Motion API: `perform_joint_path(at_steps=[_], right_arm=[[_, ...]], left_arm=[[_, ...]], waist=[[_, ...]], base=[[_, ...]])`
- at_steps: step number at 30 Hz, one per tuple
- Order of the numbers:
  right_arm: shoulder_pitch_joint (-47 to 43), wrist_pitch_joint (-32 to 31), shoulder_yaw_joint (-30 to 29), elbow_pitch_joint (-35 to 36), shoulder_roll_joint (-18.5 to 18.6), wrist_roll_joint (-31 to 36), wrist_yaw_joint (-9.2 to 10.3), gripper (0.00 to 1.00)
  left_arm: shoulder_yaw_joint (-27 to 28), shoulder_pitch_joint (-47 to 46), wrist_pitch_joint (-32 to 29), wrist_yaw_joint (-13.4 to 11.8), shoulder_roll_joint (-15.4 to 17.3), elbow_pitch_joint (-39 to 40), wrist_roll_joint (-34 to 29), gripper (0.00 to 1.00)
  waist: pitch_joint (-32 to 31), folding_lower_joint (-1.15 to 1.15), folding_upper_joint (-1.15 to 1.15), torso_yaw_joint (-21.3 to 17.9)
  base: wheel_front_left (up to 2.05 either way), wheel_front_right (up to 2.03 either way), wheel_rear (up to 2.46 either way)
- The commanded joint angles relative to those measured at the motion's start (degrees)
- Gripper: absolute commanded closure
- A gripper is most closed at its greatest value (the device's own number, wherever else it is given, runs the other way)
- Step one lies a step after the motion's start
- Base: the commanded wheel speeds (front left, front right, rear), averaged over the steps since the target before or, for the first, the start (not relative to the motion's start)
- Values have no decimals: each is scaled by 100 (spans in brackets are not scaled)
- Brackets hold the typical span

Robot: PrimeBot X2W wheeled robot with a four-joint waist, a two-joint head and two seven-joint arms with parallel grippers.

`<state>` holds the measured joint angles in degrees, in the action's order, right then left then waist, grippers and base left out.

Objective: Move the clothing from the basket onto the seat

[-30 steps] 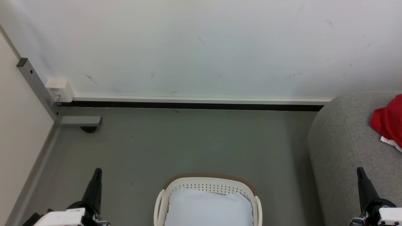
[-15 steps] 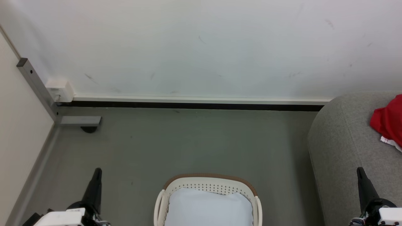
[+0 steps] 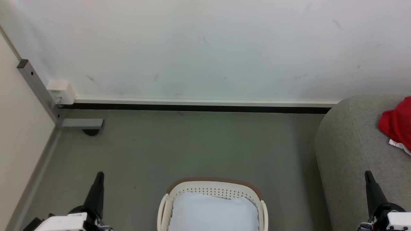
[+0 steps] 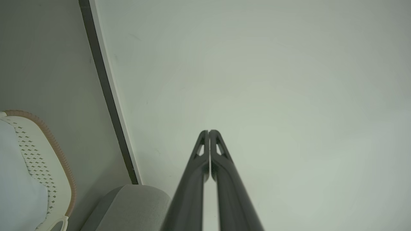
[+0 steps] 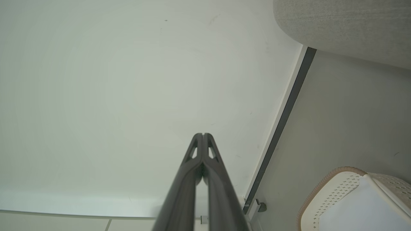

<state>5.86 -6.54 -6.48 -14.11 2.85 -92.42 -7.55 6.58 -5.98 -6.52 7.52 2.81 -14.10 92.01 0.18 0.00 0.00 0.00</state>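
Note:
The red clothing (image 3: 397, 123) lies bunched on the grey seat (image 3: 353, 147) at the right edge of the head view, a bit of white showing at its lower side. The cream basket (image 3: 213, 187) with a brown rim stands on the floor at the bottom centre, a pale blue-white cloth (image 3: 213, 211) inside it. My left gripper (image 3: 99, 175) rests shut at the lower left, left of the basket. At the lower right my right gripper (image 3: 367, 175) is shut over the seat's front part. Both wrist views show the fingers pressed together, left gripper (image 4: 208, 132) and right gripper (image 5: 203, 134), holding nothing.
A white wall (image 3: 205, 48) with a dark skirting strip runs behind the grey floor (image 3: 192, 144). A metal post with a foot bracket (image 3: 82, 123) and a small white box (image 3: 59, 89) stand in the left corner. The basket (image 4: 38, 160) and seat (image 5: 346, 29) edge into the wrist views.

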Motion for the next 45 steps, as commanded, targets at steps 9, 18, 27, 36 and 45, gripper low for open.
perform_joint_path(at_steps=[9, 18, 27, 36, 45], right_arm=[[71, -18, -21, 29, 2, 0, 12, 100], [71, -17, -21, 29, 2, 0, 12, 100], [71, -17, -21, 29, 2, 0, 12, 100], [71, -17, -21, 29, 2, 0, 12, 100], [71, -17, -21, 29, 2, 0, 12, 100]], left_arm=[[9, -48, -22, 6, 12, 20, 76, 100], [9, -48, -21, 6, 12, 20, 77, 100], [8, -48, -21, 5, 12, 20, 77, 100], [8, -48, -21, 6, 12, 20, 77, 100], [8, -48, -21, 6, 12, 21, 77, 100]], waist=[[0, 0, 0, 0], [0, 0, 0, 0], [0, 0, 0, 0], [0, 0, 0, 0], [0, 0, 0, 0]], base=[[0, 0, 0], [0, 0, 0], [0, 0, 0], [0, 0, 0], [0, 0, 0]])
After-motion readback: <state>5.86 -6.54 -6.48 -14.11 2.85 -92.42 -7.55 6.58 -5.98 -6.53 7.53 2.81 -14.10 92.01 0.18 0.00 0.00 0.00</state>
